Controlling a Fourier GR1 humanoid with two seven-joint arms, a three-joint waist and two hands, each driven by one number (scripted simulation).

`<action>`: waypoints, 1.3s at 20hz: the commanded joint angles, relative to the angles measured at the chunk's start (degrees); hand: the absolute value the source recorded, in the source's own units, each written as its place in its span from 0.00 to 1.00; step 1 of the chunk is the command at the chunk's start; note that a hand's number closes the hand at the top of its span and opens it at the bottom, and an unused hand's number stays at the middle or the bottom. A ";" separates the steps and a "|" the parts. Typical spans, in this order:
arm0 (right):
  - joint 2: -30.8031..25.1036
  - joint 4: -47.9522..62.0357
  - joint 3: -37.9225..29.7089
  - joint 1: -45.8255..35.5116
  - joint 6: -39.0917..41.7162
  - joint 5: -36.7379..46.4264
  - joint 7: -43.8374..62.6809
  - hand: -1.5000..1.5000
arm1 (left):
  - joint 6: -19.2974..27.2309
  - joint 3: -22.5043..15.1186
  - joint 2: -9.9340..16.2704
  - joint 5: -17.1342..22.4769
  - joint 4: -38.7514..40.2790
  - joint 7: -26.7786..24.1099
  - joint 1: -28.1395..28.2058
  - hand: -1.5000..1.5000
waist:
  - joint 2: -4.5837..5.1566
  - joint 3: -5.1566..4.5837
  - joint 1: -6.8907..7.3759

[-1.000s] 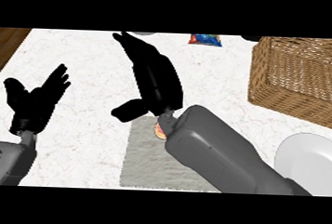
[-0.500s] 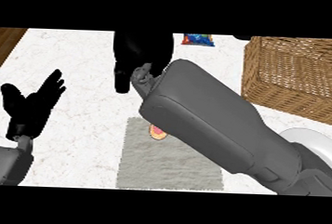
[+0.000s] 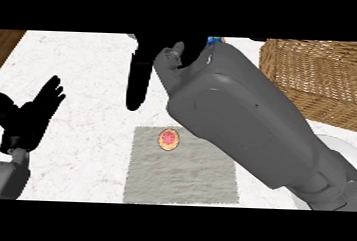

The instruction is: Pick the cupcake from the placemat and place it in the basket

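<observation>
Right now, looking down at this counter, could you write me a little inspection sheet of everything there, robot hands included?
Surface: white marbled counter, with a wooden strip at the far left edge.
Job's things: cupcake sits on the grey placemat, near its far edge, untouched; wicker basket stands at the right, its inside partly visible.
Clutter: a white plate at the right, partly behind the forearm; a small blue item at the far edge, mostly hidden.
Robot hands: right robot hand raised above the counter, fingers straight, holding nothing; left robot hand resting open at the left, fingers up.
Cables: nothing seen.
Surroundings: nothing seen beyond the counter.
</observation>
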 commanded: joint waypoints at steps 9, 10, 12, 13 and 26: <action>-4.26 -31.74 3.22 17.18 -0.85 -0.15 15.86 0.00 | 1.02 0.84 -0.80 -1.24 -1.71 1.57 0.64 0.50 | -0.01 0.10 -0.87; -4.50 -32.77 4.97 21.28 -1.20 0.45 13.91 0.00 | 1.04 0.76 -0.74 -0.83 -2.97 3.54 -1.09 0.50 | 0.15 0.11 -0.75; -3.92 -34.70 6.56 23.03 -2.15 3.41 14.37 0.00 | -0.17 1.73 -0.49 -1.03 -0.96 1.86 -1.18 0.50 | 0.41 0.03 -0.13; -5.23 -36.48 6.28 25.44 -2.19 3.92 13.47 0.00 | -0.24 1.28 -0.69 -1.32 -1.37 2.35 -1.16 0.50 | 0.43 0.04 -0.13; 3.68 -18.15 10.58 42.21 -20.95 24.90 -14.95 0.00 | -3.52 3.11 -2.46 -3.12 2.00 -1.02 -1.52 0.50 | 1.10 0.01 1.39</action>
